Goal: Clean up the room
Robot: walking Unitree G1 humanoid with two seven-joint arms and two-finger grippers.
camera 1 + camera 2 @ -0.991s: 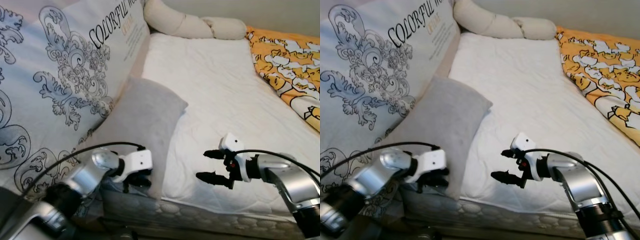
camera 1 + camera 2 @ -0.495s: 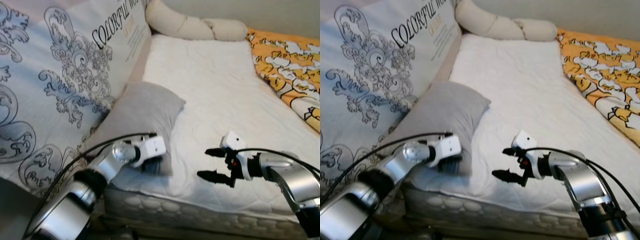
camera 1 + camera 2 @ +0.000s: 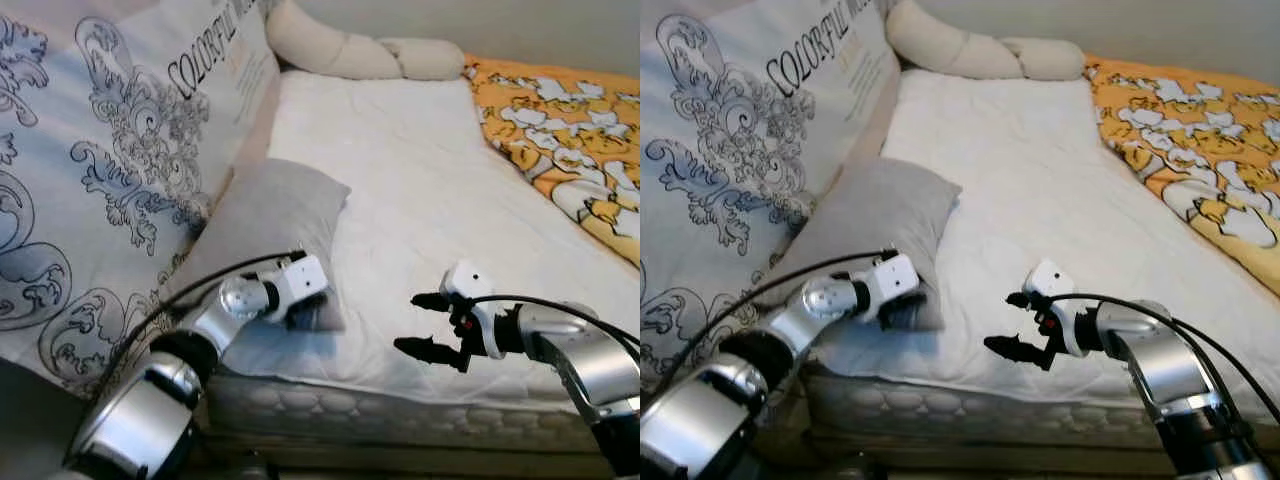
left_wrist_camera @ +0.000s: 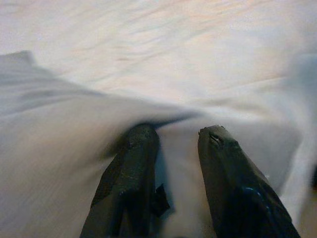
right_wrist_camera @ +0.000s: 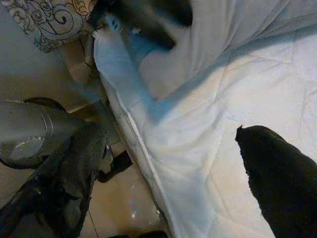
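- A soft grey rectangular fabric pillow [image 3: 270, 225] lies flat on the white quilted mattress [image 3: 440, 190].
- It leans against a big ornamented cushion [image 3: 110, 160], its near corner pinched.

Grey pillow [image 3: 272, 232]: soft matt cloth. Mattress [image 3: 420, 170]: white quilted fabric. Left arm [image 3: 190, 345]: glossy silver metal.

The orange duvet [image 3: 560, 140] runs off the frame's right edge.
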